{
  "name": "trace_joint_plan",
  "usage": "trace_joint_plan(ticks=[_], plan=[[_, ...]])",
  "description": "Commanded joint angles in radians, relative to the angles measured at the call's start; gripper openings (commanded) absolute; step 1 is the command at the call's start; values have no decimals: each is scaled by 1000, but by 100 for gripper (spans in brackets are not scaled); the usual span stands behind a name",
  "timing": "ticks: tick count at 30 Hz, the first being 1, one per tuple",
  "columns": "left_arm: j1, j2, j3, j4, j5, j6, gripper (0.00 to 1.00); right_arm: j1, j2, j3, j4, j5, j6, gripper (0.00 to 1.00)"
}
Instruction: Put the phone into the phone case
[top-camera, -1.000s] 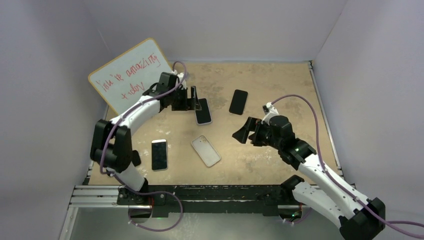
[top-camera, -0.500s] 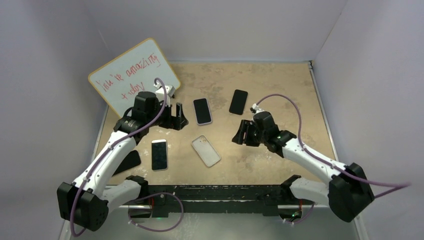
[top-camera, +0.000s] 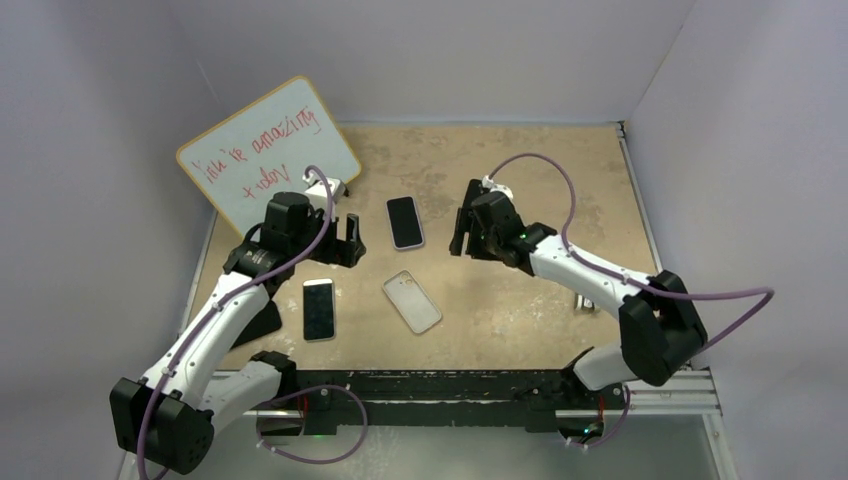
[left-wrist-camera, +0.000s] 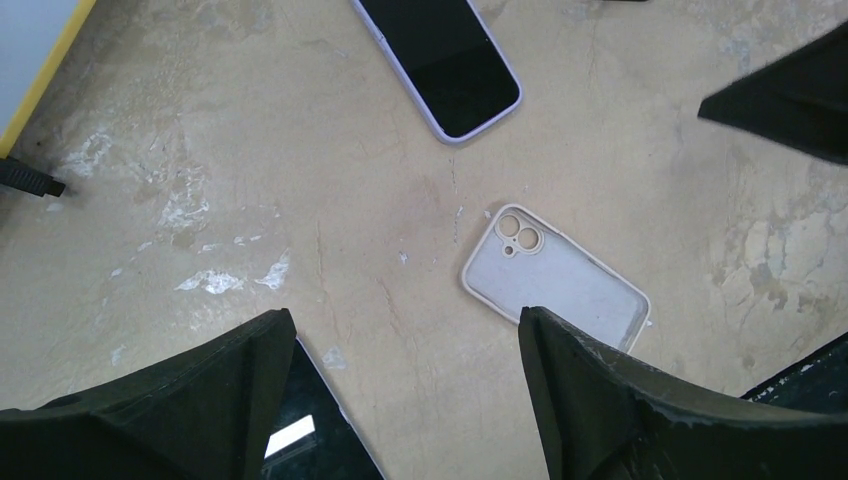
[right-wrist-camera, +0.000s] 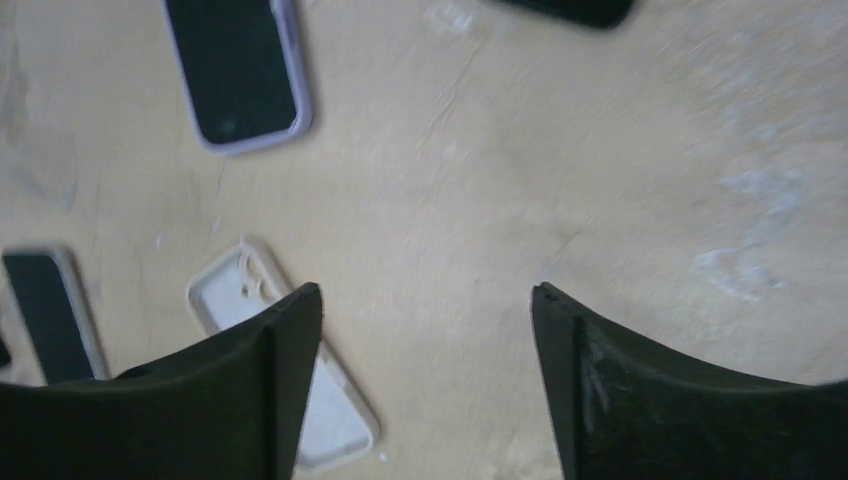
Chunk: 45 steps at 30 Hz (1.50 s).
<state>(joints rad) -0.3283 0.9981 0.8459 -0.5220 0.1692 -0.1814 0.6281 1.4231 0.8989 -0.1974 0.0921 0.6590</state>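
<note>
Nothing is grasped; this is the reach stage. The left gripper (top-camera: 347, 243) hangs spread and empty over the left half of the bench (top-camera: 500, 320). The right gripper (top-camera: 461, 232) is likewise spread and empty, nearer the far edge. The case (top-camera: 412, 301) lies hollow side up at mid-bench, toward the near edge. The phone (top-camera: 405, 221) lies beyond it, apart. A dark slab (right-wrist-camera: 575, 8) is blurred, probably another handset. The next move calls for pinching the phone's long sides, lifting it, then squaring it over the case.
</note>
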Motion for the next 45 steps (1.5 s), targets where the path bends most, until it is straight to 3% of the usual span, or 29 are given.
trace_joint_plan(ticks=[1,3,5,14,19,28,33,45], plan=[[3,-24,6,8,-2,24,86,-4,82,156,-74,353,24,83],[4,-38,2,10,-4,23,86,-10,144,233,-110,424,44,94],[3,-52,-3,17,-2,21,86,-25,203,302,-136,475,64,99],[3,-74,-7,23,37,17,87,-162,402,462,-52,400,57,99],[3,-87,-8,26,34,16,87,-177,479,513,52,351,-6,99],[3,-96,-12,30,42,13,87,-178,667,702,-30,430,-15,99],[3,-92,-11,30,45,13,87,-183,708,710,-14,451,-33,99],[3,-100,-10,27,27,11,87,-195,782,699,30,311,-93,93]])
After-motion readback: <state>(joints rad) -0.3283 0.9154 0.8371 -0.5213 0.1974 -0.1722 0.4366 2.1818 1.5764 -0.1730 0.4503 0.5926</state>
